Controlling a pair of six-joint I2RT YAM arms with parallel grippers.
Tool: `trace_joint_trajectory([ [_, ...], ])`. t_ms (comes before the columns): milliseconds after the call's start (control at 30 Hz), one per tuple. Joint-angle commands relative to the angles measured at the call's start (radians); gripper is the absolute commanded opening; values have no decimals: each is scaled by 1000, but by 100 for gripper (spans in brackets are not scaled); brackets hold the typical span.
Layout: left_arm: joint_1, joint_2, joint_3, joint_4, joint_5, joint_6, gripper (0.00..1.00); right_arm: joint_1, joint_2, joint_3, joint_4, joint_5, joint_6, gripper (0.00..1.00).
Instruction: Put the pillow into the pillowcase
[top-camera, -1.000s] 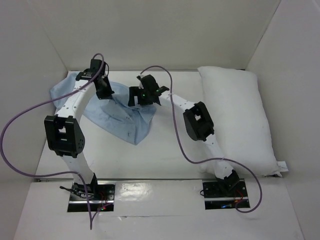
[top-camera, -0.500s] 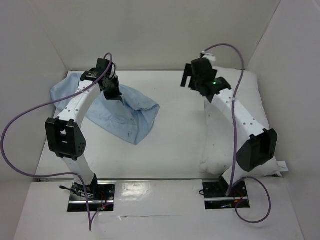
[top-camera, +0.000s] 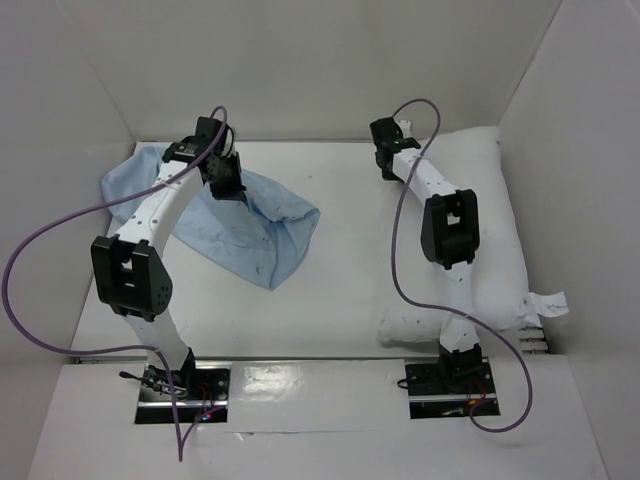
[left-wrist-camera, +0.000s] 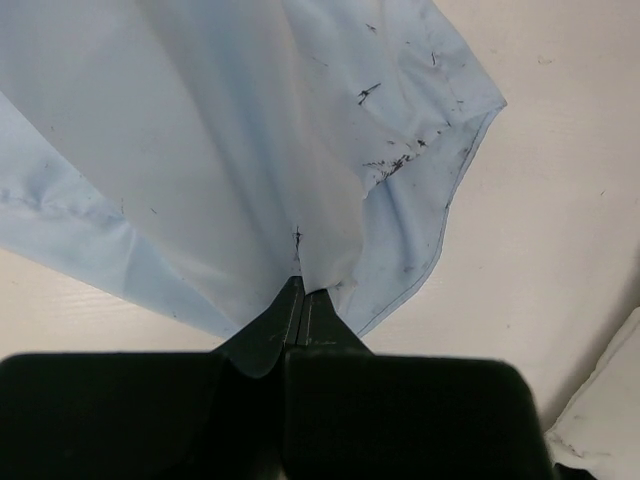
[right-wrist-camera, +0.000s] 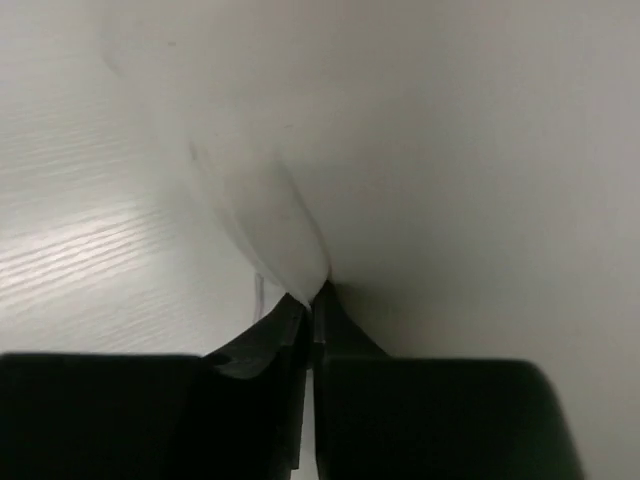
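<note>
R hand (top-camera: 386, 160) is clamped on a pinch of the pillow (top-camera: 500, 210) at its far-L corner. The wrist view shows white cloth nipped btw the two fingers, no gap. L hand (top-camera: 228, 186) is likewise closed on a fold of the pillowcase (top-camera: 255, 235), holding it raised off the tabletop (top-camera: 340, 290) so the cloth tents up to the fingers.

Key relation: the pillow lies to the R of the pillowcase, well apart, w/ bare tabletop btw them. The pillow's long axis runs near-to-far along the R edge, from the far-R corner to the near edge. A small tag (top-camera: 545, 300) sticks out at its near-R corner. The gripped corner is the one closest to the pillowcase, so the likely next move is R hand dragging it leftward across the far half of the tabletop toward L hand. R arm is the nearer one to the pillow; L arm is tied up w/ the cloth.

The pillowcase sits toward the far-L corner, spread diagonally, one pointed corner aimed at mid-tabletop. A hemmed edge faces R in the L wrist view, prob. the mouth. Can't tell if L hand has one layer or both. If both, the mouth is pinched closed & the pillow won't enter.

In the way: R arm's own links lie over the pillow lengthwise, & its purple cable (top-camera: 392, 262) loops beside the pillow's L flank, a possible snag. The pillow is bulky & soft and held by one corner only, so it will likely trail & fold rather than go in square.
</note>
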Motion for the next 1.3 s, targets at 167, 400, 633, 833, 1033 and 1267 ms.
trace_joint_trajectory([
  [167, -7, -62, 27, -5, 1, -2, 0, 143, -190, -223, 272, -242, -224, 0],
  [400, -7, -71, 27, -5, -19, -13, 0, 324, -478, -542, 466, -371, -293, 0],
  [633, -7, -82, 27, -15, -19, -13, 0, 419, -754, -796, 369, -222, -174, 0],
  [833, -7, -91, 18, -15, -29, -13, 0, 445, -873, -878, 196, -203, 7, 0],
  [1033, -7, -111, 18, -38, -28, -2, 0, 496, -919, -800, 122, -207, 65, 95],
  [1267, -7, -129, -1, -38, -37, -2, 0, 476, -605, -395, -57, -135, 231, 100],
])
